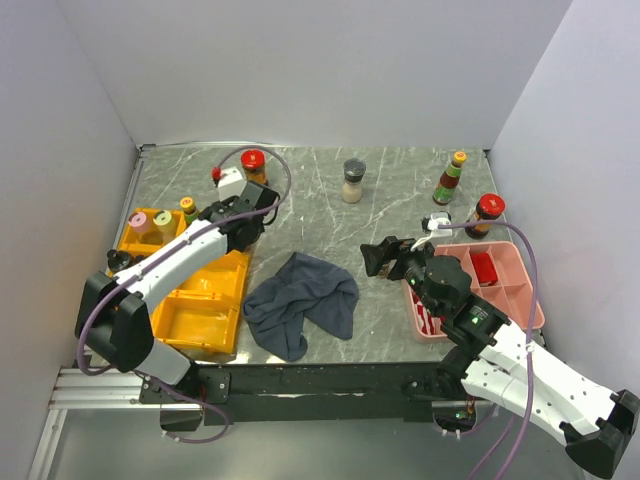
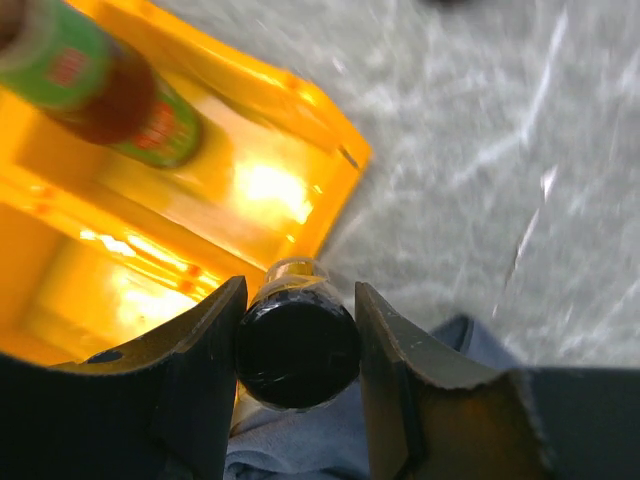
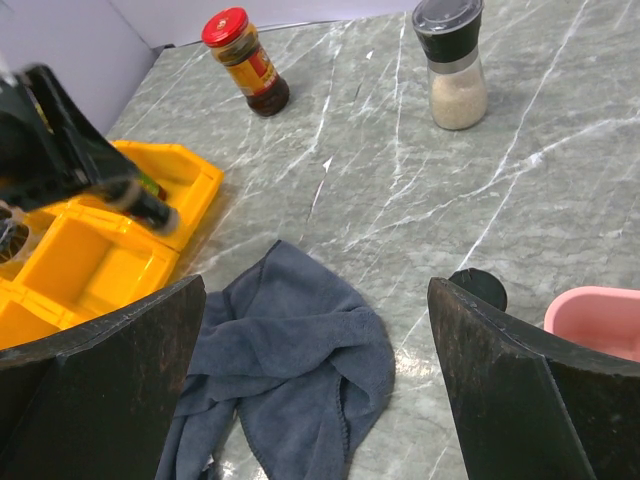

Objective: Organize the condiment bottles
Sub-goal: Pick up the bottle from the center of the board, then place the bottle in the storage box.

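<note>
My left gripper (image 2: 299, 290) is shut on a black-capped glass bottle (image 2: 297, 345), held over the right corner of the yellow tray (image 2: 300, 110); the top view shows this gripper (image 1: 247, 218) by the tray's far right edge. Bottles with pink (image 1: 137, 222), pale-green (image 1: 162, 220) and yellow (image 1: 187, 205) caps stand in the tray's far end. On the table stand a red-capped jar (image 1: 253, 165), a grey-capped grinder (image 1: 353, 180), an orange-capped sauce bottle (image 1: 450, 178) and a red-capped bottle (image 1: 485, 215). My right gripper (image 3: 315, 300) hangs open between the cloth and the pink tray, holding nothing.
A crumpled dark grey cloth (image 1: 300, 300) lies at the table's near middle, beside the yellow tray (image 1: 200, 320). A pink compartment tray (image 1: 510, 290) sits at the near right. A small black round object (image 3: 478, 288) rests on the marble by the pink tray. White walls enclose the table.
</note>
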You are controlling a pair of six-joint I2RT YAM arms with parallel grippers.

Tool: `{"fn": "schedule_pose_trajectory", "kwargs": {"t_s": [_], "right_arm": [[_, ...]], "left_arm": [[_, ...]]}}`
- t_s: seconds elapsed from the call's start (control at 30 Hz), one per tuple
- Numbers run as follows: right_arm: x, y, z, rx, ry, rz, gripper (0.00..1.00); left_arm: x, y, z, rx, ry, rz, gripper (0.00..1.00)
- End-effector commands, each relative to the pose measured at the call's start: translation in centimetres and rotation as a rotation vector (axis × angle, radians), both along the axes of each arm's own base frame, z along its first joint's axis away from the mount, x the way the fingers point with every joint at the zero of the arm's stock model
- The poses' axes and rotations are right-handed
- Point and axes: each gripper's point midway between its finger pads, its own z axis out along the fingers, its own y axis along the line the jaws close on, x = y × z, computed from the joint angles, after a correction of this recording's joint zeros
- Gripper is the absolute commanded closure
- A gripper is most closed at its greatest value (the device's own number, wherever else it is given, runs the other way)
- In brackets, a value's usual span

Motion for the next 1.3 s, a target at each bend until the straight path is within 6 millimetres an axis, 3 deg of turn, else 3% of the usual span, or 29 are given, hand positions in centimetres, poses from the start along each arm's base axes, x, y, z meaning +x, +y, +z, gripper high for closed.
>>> {"fn": "schedule_pose_trajectory", "kwargs": {"t_s": [0.0,0.17,0.4,0.57,0.67,0.8,1.13,1.27], "right_arm": [[0.2,-0.2,1.2,0.029,-0.038,-0.014,0.00],[0.2,-0.2,1.0,0.026,-0.034,-0.014,0.00],[0.2,-0.2,1.0,0.024,-0.035,-0.014,0.00],[0.2,-0.1,1.0,0.023,-0.032,-0.010,0.00],[0.2,0.0,1.0,0.024,-0.032,-0.008,0.00],[0.2,-0.1,1.1,0.026,-0.034,-0.010,0.00],[0.2,-0.1,1.1,0.026,-0.034,-0.008,0.00],[0.1,-0.1,1.2,0.030,-0.037,-0.007,0.00]], "left_arm": [[-0.7,3.7,3.8,0.051,-0.102,0.212,0.99],[-2.1,6.5,5.0,0.060,-0.153,0.344,0.99],[-4.1,11.4,3.5,-0.013,-0.167,0.545,0.99],[-6.0,14.3,3.7,-0.006,-0.193,0.673,0.99],[-6.5,15.2,3.4,0.008,-0.205,0.720,0.99],[-6.9,16.0,1.5,0.024,-0.210,0.771,0.99],[-5.7,15.9,-1.2,0.000,-0.232,0.766,0.80],[-5.4,15.8,-2.5,-0.006,-0.216,0.741,0.78]]}}
